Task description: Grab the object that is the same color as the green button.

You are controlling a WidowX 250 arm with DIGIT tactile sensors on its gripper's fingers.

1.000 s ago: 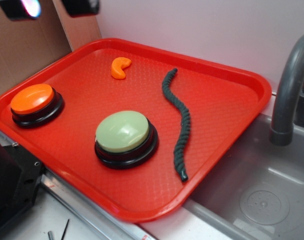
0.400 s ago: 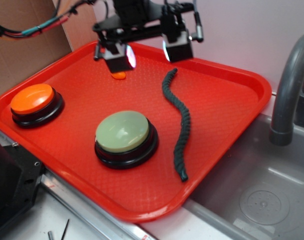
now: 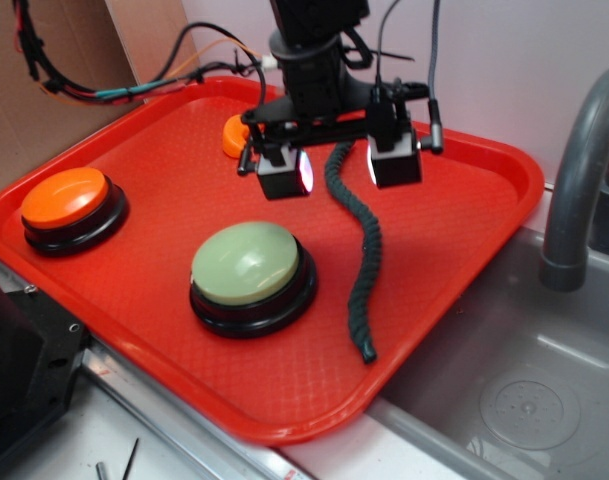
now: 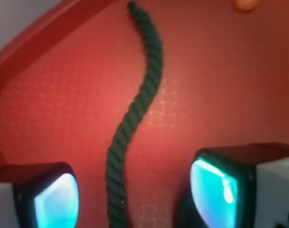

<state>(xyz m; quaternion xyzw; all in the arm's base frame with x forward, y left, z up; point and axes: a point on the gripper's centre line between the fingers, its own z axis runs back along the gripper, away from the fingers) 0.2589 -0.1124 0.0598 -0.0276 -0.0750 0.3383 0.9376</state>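
The dark green twisted rope (image 3: 365,250) lies wavy on the red tray (image 3: 464,230), running from the far middle to the near right. In the wrist view the rope (image 4: 135,109) runs between my two lit fingers. My gripper (image 3: 339,165) hovers open above the rope's far part, one finger on each side of it, holding nothing. The pale green dome button (image 3: 247,265) on its black base stands at the tray's near middle, left of the rope.
An orange dome button (image 3: 66,200) stands at the tray's left. A small orange crescent piece (image 3: 234,135) lies at the far middle, partly behind my gripper, and shows in the wrist view (image 4: 246,4). A grey sink (image 3: 524,390) with a faucet (image 3: 579,180) lies right.
My gripper has come down and moved right and nearer, from over the orange crescent to over the rope's far part. Nothing on the tray has moved.
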